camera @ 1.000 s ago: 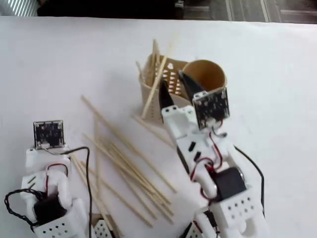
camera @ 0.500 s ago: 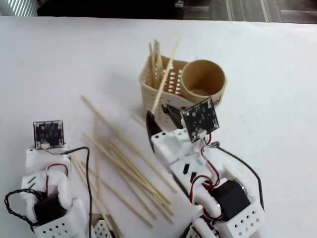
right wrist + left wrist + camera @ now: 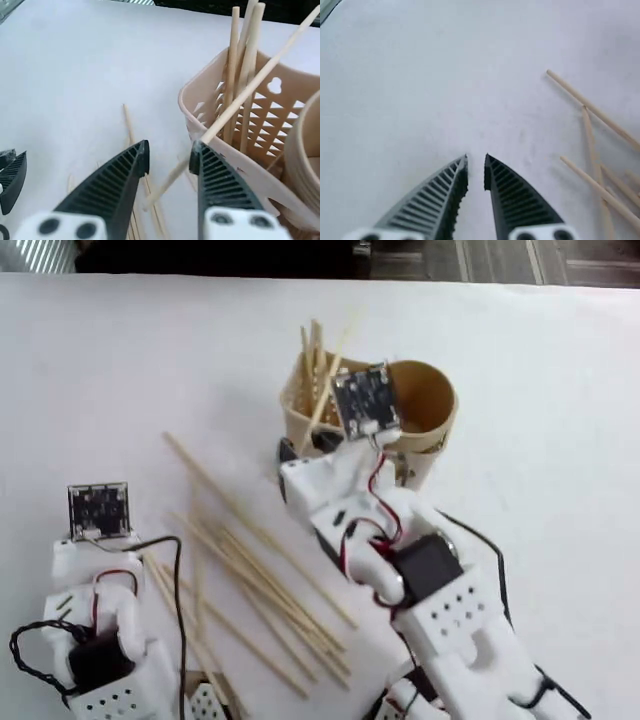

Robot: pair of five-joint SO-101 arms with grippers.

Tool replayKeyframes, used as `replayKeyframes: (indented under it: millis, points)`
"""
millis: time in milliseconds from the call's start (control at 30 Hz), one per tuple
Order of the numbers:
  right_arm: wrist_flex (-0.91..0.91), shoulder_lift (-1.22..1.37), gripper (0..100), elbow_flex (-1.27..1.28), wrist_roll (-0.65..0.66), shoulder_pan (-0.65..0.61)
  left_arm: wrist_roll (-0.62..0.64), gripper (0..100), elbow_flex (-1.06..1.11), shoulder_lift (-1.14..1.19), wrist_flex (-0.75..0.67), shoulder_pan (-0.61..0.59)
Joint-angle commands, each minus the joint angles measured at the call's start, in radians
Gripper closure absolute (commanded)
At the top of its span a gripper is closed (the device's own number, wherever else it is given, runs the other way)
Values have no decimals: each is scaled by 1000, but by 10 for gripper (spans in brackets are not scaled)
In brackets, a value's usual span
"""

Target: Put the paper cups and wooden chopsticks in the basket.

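Partly, the task is judged done: one brown paper cup (image 3: pixel 430 400) is seen standing inside the beige perforated plastic basket (image 3: pixel 298 430), and a few pale wooden chopsticks (image 3: pixel 239 75) are stood upright in the same basket. A scattered heap of loose chopsticks (image 3: pixel 262 575) is left on the white desk (image 3: pixel 120 370) near the basket. The right claw (image 3: pixel 170 152) is set half open around one slanted chopstick (image 3: pixel 225 117) propped on the basket's rim, not clamped. The left claw (image 3: pixel 475 167), well apart from the basket, is narrowly parted and empty.
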Motion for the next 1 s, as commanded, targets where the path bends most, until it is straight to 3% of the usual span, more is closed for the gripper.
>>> replayKeyframes:
  millis: [0, 333, 633, 967]
  points:
    - [13, 39, 858, -78, -31, 7, 2, 921, -3, -13, -23, -8]
    - [124, 140, 858, -138, -40, 7, 2, 921, -3, -13, -23, -8]
    - [176, 68, 858, -137, -25, 5, 2, 921, -2, -13, -23, -8]
    - [386, 4, 858, -130, 227, 1, 2, 921, -2, -13, -23, -8]
